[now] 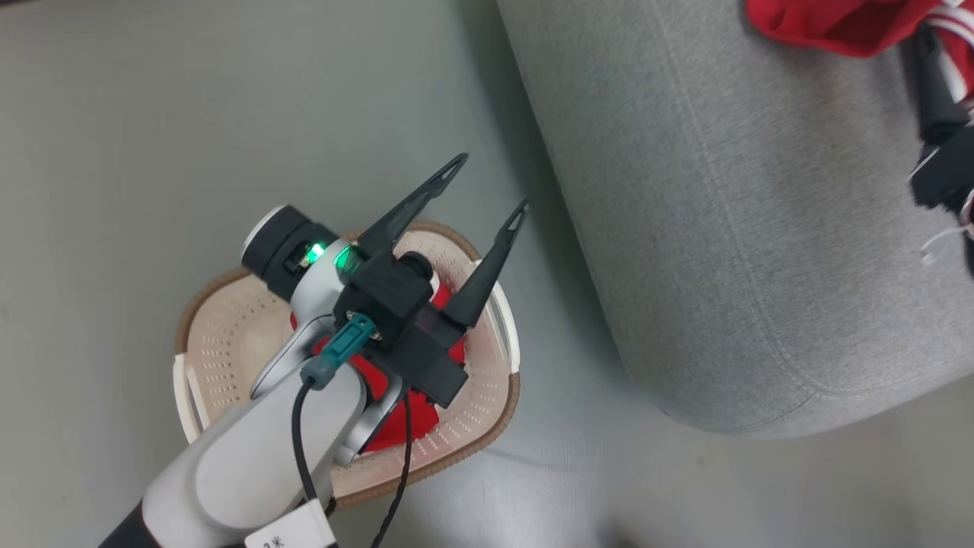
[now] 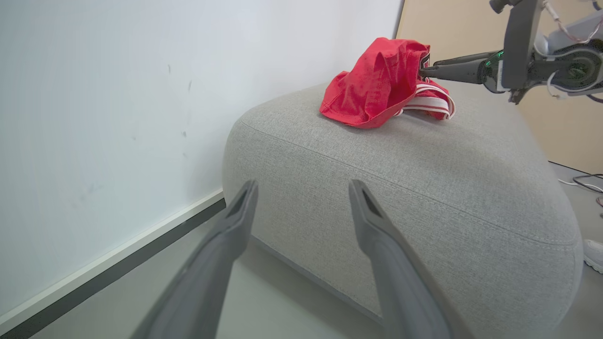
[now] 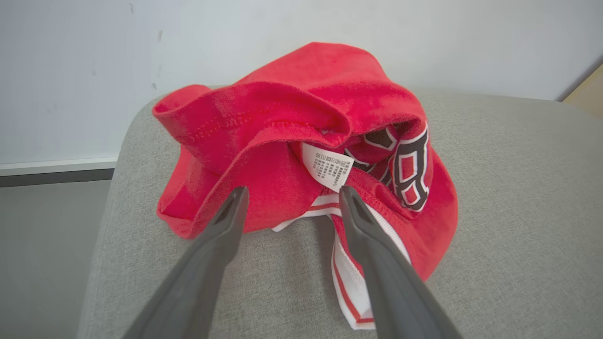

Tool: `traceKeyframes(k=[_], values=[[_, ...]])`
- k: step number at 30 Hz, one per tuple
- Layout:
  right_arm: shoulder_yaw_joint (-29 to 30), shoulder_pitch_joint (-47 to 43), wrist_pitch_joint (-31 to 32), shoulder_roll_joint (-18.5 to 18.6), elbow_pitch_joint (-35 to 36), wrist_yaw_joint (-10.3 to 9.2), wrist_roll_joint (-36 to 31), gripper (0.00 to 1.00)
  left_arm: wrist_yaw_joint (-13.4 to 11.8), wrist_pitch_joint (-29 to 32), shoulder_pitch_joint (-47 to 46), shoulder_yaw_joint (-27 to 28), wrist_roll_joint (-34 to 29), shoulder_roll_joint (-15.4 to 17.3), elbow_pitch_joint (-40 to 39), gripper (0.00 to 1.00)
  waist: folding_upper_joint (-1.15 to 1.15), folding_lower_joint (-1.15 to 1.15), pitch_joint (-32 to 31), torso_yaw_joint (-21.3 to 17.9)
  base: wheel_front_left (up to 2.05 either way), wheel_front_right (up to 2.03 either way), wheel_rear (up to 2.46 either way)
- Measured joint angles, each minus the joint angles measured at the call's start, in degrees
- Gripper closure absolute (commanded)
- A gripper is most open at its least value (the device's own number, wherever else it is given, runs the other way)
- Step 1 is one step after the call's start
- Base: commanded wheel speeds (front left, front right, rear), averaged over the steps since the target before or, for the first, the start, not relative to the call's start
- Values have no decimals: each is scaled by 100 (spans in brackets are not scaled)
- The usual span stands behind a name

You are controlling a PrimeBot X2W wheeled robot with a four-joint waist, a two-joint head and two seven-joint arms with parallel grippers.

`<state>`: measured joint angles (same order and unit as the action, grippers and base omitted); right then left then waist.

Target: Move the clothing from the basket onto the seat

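Note:
A bright red piece of clothing with white striped edging lies crumpled on top of the grey seat, near its far end. My right gripper is open, its fingertips at the garment's near edge and apart from each other. From the left wrist view, that same clothing sits on the seat with my right gripper beside it. My left gripper hangs open and empty over the cream basket, which stands on the floor beside the seat. More red clothing lies in the basket, mostly hidden by my arm.
A white wall with a dark skirting board runs behind the seat. Grey floor surrounds the basket. Cables and a white shoe-like thing lie on the floor beyond the seat's far side.

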<state>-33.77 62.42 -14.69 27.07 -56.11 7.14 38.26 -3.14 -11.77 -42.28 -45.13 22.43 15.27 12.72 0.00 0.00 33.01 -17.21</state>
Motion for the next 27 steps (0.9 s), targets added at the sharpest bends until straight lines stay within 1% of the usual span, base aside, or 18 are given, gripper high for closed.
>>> traceKeyframes(k=[6,14,19,24,27], values=[[81,-376,0,-127,369,-25,-103,0,-63,-107,230,149,235,-85,233,0,0,0,-365,24,0,0,0],[135,-824,0,-255,904,-167,-298,0,-152,-220,565,459,452,-145,505,0,0,-1,-909,199,0,0,0],[154,-1134,0,-390,1237,-270,-406,0,-242,-247,922,702,625,-155,665,0,-1,-1,-1243,403,0,0,0],[171,-1559,0,-575,1563,-421,-509,0,-292,-252,1357,982,709,-134,779,0,-2,-1,-1581,646,0,0,0],[175,-1883,0,-660,1760,-557,-564,0,-303,-253,1626,1154,857,-109,826,0,-2,-1,-1796,794,0,0,0]])
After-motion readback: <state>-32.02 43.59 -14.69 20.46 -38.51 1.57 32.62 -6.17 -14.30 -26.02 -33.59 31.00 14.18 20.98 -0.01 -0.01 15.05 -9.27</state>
